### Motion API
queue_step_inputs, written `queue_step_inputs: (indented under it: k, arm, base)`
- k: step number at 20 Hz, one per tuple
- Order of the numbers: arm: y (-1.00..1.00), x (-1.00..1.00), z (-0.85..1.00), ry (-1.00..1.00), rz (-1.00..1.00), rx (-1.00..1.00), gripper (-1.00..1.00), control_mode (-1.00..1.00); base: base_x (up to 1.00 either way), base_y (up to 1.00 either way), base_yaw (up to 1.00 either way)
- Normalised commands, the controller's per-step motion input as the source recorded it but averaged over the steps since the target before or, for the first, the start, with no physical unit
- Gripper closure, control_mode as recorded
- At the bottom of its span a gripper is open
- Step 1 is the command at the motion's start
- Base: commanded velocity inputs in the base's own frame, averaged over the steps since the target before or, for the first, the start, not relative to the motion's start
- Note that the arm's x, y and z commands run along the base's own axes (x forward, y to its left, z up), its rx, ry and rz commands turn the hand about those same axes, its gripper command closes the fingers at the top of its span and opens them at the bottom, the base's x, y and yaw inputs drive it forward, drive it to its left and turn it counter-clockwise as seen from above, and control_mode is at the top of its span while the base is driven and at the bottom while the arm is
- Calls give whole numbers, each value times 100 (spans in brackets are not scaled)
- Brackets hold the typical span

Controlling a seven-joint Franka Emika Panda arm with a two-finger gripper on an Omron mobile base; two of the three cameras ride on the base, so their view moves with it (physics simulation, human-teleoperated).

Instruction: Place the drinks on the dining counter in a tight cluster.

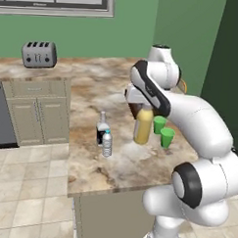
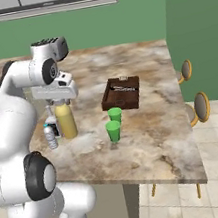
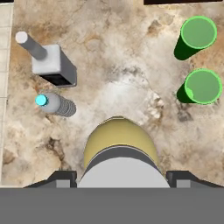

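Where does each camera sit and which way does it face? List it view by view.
Left base view: behind the arm's left, looking forward and down at the dining counter; arm rises lower right.
Right base view: behind its right, same counter; arm lower left, wooden tray beyond.
Hand view: straight down over the yellow bottle, the gripper astride it.
Shared: yellow bottle, water bottle, dark bottle, two green cups.
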Motion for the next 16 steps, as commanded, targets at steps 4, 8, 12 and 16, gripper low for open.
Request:
queue_step_inputs:
  k: [4,8,12,16]
  arm:
    - [2,75,-31,0,0,-8,100,-100]
    - [13,52,-53,0,0,-2,100,-100]
    - [2,5,-39,1,8,0,100,-100]
    - [5,4,-7,2,3,0,100,-100]
  base:
    - [0,0,0]
    - [0,0,0]
    - [0,0,0]
    - [0,0,0]
